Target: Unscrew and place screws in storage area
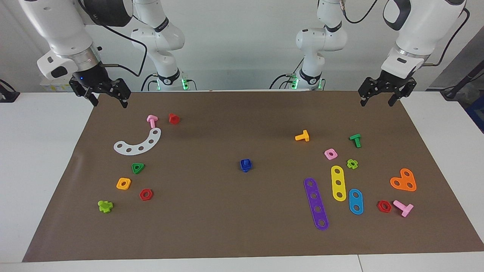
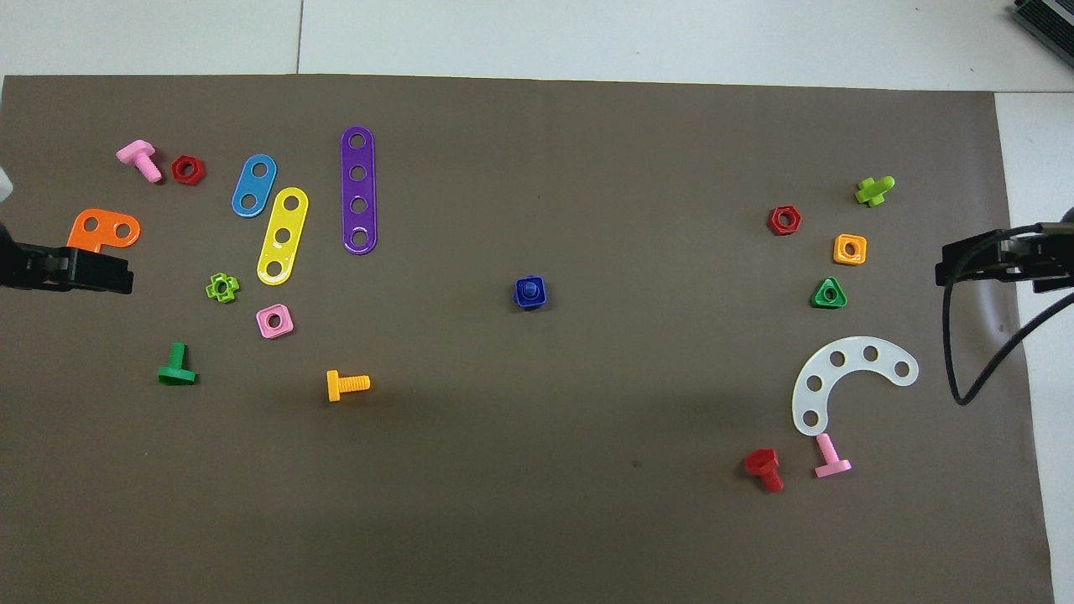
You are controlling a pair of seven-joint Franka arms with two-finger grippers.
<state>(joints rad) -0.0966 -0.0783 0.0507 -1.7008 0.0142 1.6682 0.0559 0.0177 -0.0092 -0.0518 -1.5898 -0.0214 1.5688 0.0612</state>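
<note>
Centrally on the brown paper mat (image 1: 242,234) stands the dark-blue bolt (image 1: 245,165), upright with a square blue nut threaded on its stub and well apart from every other piece. Toward the right arm's end of the mat lie a white curved strip (image 1: 138,143), a pink bolt (image 1: 152,121), a red bolt (image 1: 174,118), a green triangular nut (image 1: 138,168), an orange square nut (image 1: 123,183), a red hex nut (image 1: 146,194) and a lime-green bolt (image 1: 105,206). Toward the left arm's end lie a purple strip (image 1: 316,204), a yellow strip (image 1: 338,183), a blue strip (image 1: 356,201), an orange heart plate (image 1: 404,180), an orange bolt (image 1: 302,136) and a green bolt (image 1: 355,139). The right gripper (image 1: 107,101) hangs over its corner of the mat, fingers spread apart and holding nothing. The left gripper (image 1: 378,101) hangs over the mat's edge at its own end, fingers likewise spread and holding nothing. Both arms wait.
</note>
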